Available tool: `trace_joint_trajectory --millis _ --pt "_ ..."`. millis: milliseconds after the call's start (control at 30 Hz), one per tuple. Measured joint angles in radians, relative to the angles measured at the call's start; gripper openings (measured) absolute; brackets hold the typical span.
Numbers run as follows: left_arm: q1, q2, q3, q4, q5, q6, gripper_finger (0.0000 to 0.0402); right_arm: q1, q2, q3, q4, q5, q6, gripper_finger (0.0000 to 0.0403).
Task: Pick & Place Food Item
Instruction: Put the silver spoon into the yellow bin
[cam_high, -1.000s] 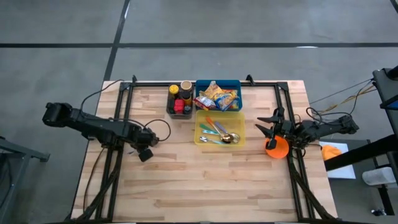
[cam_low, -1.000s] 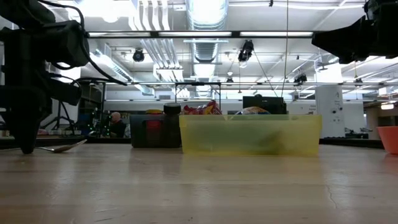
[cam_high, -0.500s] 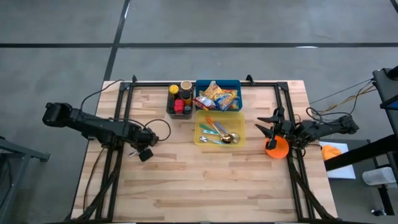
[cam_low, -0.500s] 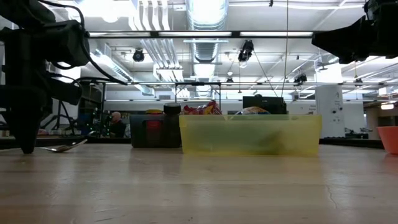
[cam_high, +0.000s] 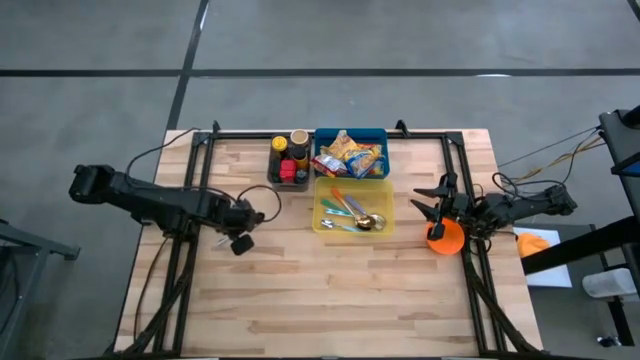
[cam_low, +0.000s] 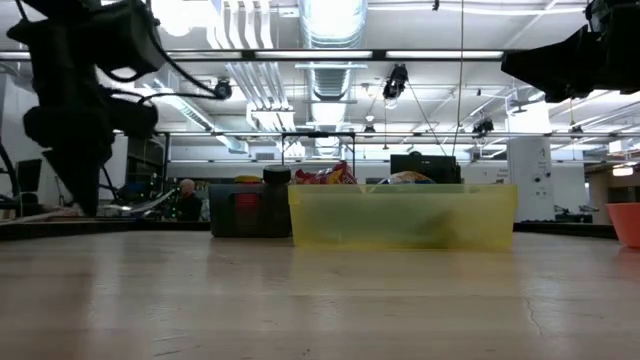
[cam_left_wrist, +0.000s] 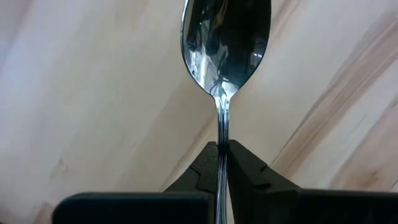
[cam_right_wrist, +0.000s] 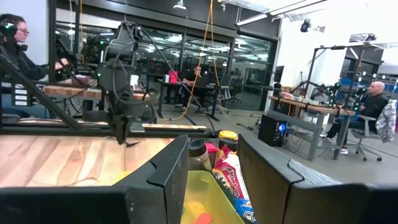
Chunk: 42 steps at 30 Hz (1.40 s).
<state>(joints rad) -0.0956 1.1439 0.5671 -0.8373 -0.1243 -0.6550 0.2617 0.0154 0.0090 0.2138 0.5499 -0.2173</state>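
Note:
My left gripper (cam_high: 240, 243) hangs over the table's left part, shut on a metal spoon (cam_left_wrist: 227, 43) that is off the wood. The low view shows that gripper (cam_low: 85, 205) with the spoon (cam_low: 150, 204) beside it. Food packets (cam_high: 348, 155) lie in a blue bin (cam_high: 350, 131) at the far middle. My right gripper (cam_high: 432, 203) waits at the right edge, level and open, by an orange cup (cam_high: 446, 237). Nothing is between its fingers (cam_right_wrist: 171, 180). My left gripper pinches the spoon's thin handle (cam_left_wrist: 222, 146) between its two fingers, which come from above and point down. The handle shows edge-on between them, and the bowl (cam_left_wrist: 227, 43) sticks out past the fingertips. The spoon is lifted clear of the table.
A yellow bin (cam_high: 318, 205) of coloured utensils stands in front of the blue bin. A dark bin (cam_high: 288, 160) with bottles is to the blue bin's left. Bare wood lies along the table's near half. People sit at desks beyond the table (cam_right_wrist: 18, 43).
My left gripper has risen and gone a little toward the table's right edge. The spoon, which lay on the wood beside its fingers, has come up with it and is now clear of the table.

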Motion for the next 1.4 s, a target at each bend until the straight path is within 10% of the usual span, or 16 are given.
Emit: trace_joint_trajectory --millis 733,1400 --pt "0.011 0.028 0.256 0.382 -0.229 0.342 0.0015 0.0 0.0 0.0 0.0 0.0 0.0 0.0139" --pt "0.114 0.446 0.474 0.821 -0.138 0.701 0.0015 0.0 0.0 0.0 0.0 0.0 0.0 0.0139"
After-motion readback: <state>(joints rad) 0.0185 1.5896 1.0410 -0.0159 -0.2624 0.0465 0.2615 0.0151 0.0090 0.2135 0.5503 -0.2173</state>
